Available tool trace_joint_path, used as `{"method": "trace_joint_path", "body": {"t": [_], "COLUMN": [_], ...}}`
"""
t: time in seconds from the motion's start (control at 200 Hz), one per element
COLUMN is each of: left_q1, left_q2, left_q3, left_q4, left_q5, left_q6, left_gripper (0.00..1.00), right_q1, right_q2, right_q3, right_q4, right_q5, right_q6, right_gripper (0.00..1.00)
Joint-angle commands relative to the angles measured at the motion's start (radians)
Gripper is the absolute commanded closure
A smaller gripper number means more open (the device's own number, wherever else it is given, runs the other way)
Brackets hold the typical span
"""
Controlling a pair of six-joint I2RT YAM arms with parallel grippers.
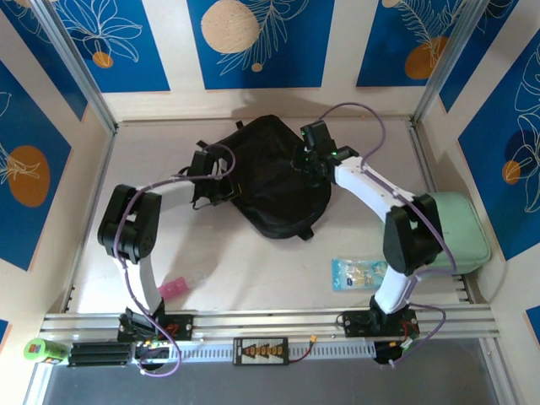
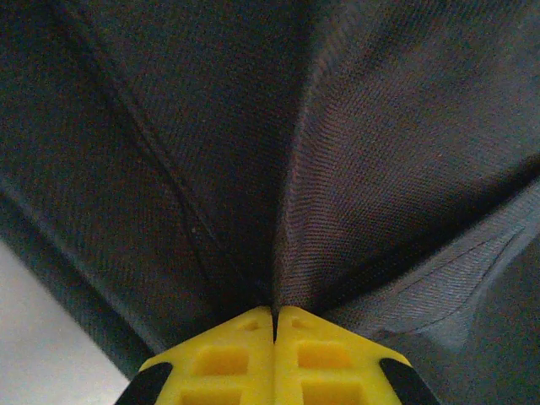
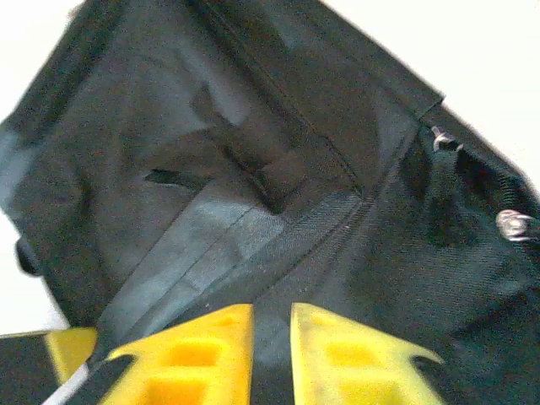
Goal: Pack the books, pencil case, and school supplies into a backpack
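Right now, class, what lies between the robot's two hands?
The backpack lies between the left hand and right hand, shown in the top view.

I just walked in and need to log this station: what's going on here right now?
Two robot arms are working on a large black soft fabric backpack lying on the table. The left gripper is shut, pinching a fold of its fabric. The right gripper is at the pack's far right side, jaws slightly apart. A mint-green rectangular case, a clear blue-printed packet and a small pink item lie outside the pack.
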Motion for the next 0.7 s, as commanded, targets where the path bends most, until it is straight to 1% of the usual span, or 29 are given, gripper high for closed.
{"method": "trace_joint_path", "body": {"t": [0.0,0.045,0.075,0.15,0.22,0.29,0.35,0.41,0.43,0.495,0.575,0.62,0.69], "left_q1": [0.007,0.008,0.010,0.022,0.047,0.083,0.118,0.151,0.164,0.205,0.252,0.277,0.311], "left_q2": [-0.053,-0.101,-0.138,-0.239,-0.336,-0.432,-0.511,-0.586,-0.609,-0.678,-0.740,-0.763,-0.786], "left_q3": [0.069,0.077,0.078,0.065,0.037,-0.014,-0.074,-0.142,-0.169,-0.262,-0.361,-0.406,-0.465], "left_q4": [-0.149,-0.181,-0.201,-0.254,-0.289,-0.301,-0.293,-0.268,-0.252,-0.201,-0.130,-0.104,-0.065], "left_q5": [-0.108,-0.139,-0.158,-0.219,-0.278,-0.354,-0.448,-0.556,-0.587,-0.676,-0.743,-0.779,-0.825], "left_q6": [0.124,0.139,0.149,0.175,0.196,0.212,0.231,0.240,0.244,0.253,0.254,0.243,0.228], "left_gripper": [0.91,0.85,0.78,0.58,0.41,0.27,0.13,0.02,0.00,0.00,0.00,0.00,0.00], "right_q1": [-0.012,-0.016,-0.023,-0.056,-0.086,-0.104,-0.121,-0.149,-0.160,-0.201,-0.248,-0.278,-0.310], "right_q2": [-0.118,-0.168,-0.203,-0.290,-0.376,-0.463,-0.525,-0.578,-0.592,-0.626,-0.660,-0.676,-0.696], "right_q3": [-0.053,-0.076,-0.092,-0.141,-0.214,-0.308,-0.385,-0.453,-0.475,-0.531,-0.603,-0.643,-0.719], "right_q4": [-0.005,-0.009,-0.012,-0.011,0.021,0.077,0.116,0.135,0.139,0.134,0.148,0.166,0.247], "right_q5": [0.021,0.063,0.081,0.112,0.150,0.221,0.278,0.322,0.332,0.366,0.402,0.394,0.369], "right_q6": [-0.026,-0.042,-0.050,-0.059,-0.091,-0.142,-0.174,-0.185,-0.186,-0.166,-0.141,-0.140,-0.169], "right_gripper": [0.64,0.54,0.49,0.37,0.23,0.11,0.00,0.01,0.01,0.01,0.01,0.01,0.01]}}
